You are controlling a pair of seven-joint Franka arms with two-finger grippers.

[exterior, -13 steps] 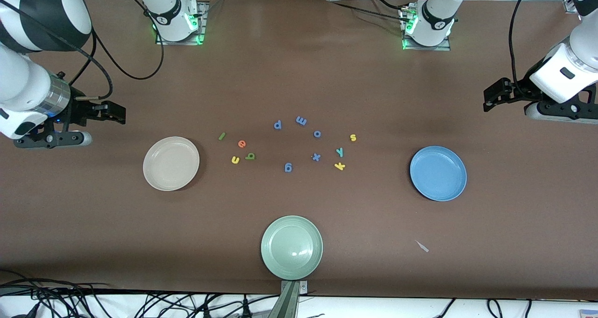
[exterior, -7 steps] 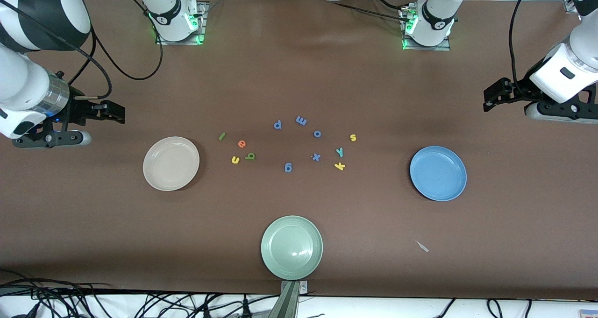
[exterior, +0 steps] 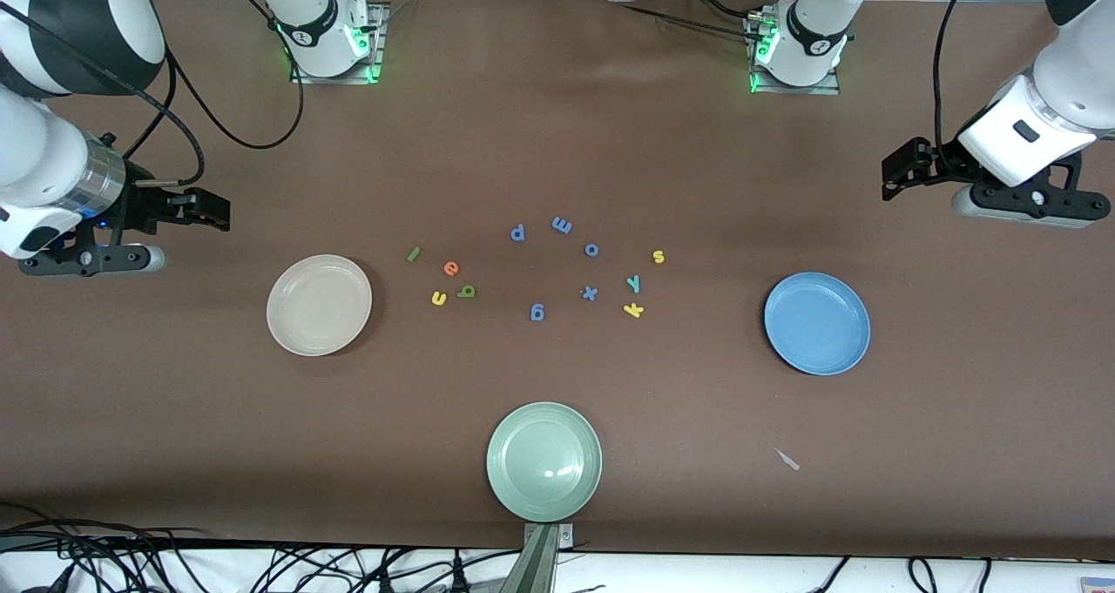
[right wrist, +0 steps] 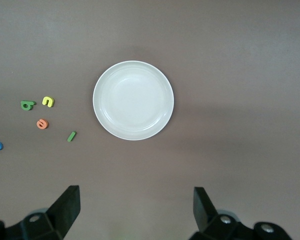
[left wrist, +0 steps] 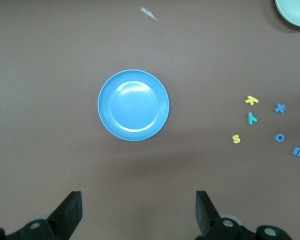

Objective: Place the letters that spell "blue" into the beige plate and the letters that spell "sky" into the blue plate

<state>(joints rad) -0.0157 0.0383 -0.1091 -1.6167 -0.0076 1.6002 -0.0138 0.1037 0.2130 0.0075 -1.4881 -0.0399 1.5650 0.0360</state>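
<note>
The empty beige plate (exterior: 319, 305) (right wrist: 133, 100) lies toward the right arm's end. Beside it are the green l (exterior: 414, 253), orange e (exterior: 450, 268), yellow u (exterior: 438, 298) and olive b (exterior: 467, 292). The empty blue plate (exterior: 817, 323) (left wrist: 133, 105) lies toward the left arm's end, with yellow s (exterior: 658, 256), teal y (exterior: 633, 283) and yellow k (exterior: 633, 310) nearby. My right gripper (exterior: 207, 210) (right wrist: 136, 207) hangs open over bare table by the beige plate. My left gripper (exterior: 899, 171) (left wrist: 138, 210) hangs open over bare table by the blue plate. Both hold nothing.
Blue letters p (exterior: 517, 232), m (exterior: 562, 225), o (exterior: 591, 249), x (exterior: 590, 293) and g (exterior: 537, 313) lie between the two letter groups. A pale green plate (exterior: 543, 461) sits near the front edge. A small scrap (exterior: 787, 460) lies nearer the camera than the blue plate.
The left arm has shifted a little toward the table's middle. The right arm has barely moved. Both grippers stay open and no letter has moved.
</note>
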